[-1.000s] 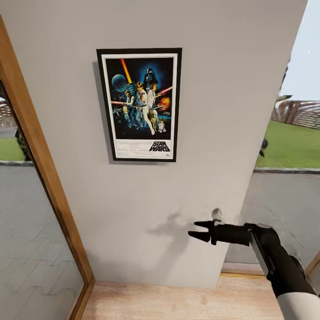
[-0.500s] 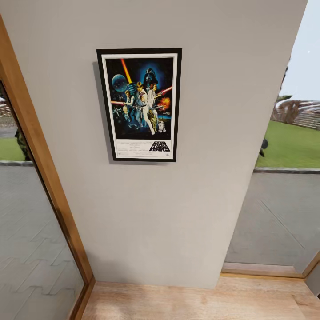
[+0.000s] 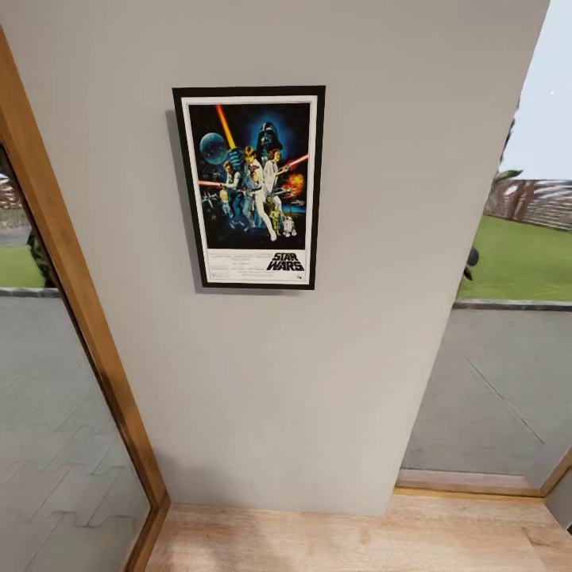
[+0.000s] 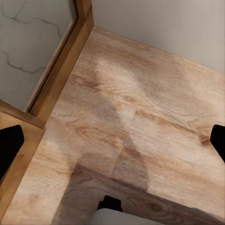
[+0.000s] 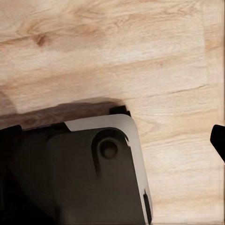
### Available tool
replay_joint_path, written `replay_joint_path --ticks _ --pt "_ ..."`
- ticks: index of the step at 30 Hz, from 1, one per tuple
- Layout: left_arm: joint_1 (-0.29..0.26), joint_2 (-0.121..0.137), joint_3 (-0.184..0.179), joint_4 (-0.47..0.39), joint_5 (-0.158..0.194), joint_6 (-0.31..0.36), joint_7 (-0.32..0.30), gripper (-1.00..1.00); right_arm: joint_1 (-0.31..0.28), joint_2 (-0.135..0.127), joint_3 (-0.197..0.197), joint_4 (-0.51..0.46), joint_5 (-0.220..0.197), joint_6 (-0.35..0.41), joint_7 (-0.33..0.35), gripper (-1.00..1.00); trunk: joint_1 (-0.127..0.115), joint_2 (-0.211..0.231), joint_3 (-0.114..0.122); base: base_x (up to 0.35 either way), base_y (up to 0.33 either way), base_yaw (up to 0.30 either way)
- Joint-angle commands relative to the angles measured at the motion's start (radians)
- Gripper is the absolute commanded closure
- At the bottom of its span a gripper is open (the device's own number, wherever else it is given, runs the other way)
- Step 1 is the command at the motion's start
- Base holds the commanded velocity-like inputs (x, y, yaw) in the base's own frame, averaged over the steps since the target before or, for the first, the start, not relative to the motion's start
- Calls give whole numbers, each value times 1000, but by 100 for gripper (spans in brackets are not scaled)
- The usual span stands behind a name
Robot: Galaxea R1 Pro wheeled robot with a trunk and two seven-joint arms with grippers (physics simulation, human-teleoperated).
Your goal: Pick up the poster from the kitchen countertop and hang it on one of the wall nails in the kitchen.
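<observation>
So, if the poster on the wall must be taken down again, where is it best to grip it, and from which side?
Probably the poster by its thin black frame, at the lower part of the right long edge, coming from the right. It hangs upright and flat against the grey wall, so the face gives no hold, and the wooden door frame crowds the left side.

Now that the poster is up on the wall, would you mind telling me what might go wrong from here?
1. The poster hangs with no hand near it; the nail is hidden, so its hold is unconfirmed.
2. The robot's base stands close to the wall and the wooden door frame; turning away might clip them.
</observation>
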Motion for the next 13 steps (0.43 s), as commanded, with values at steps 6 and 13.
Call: replay_joint_path --ticks 6,13 --pt "-1 0 -4 0 9 -4 -3 -100 -1 1 -6 6 1 -3 -4 -100 1 -2 -2 0 0 0" --pt "-1 1 -4 0 9 -4 -3 -100 -1 1 -7 6 1 -3 -5 -100 1 -2 -2 0 0 0"
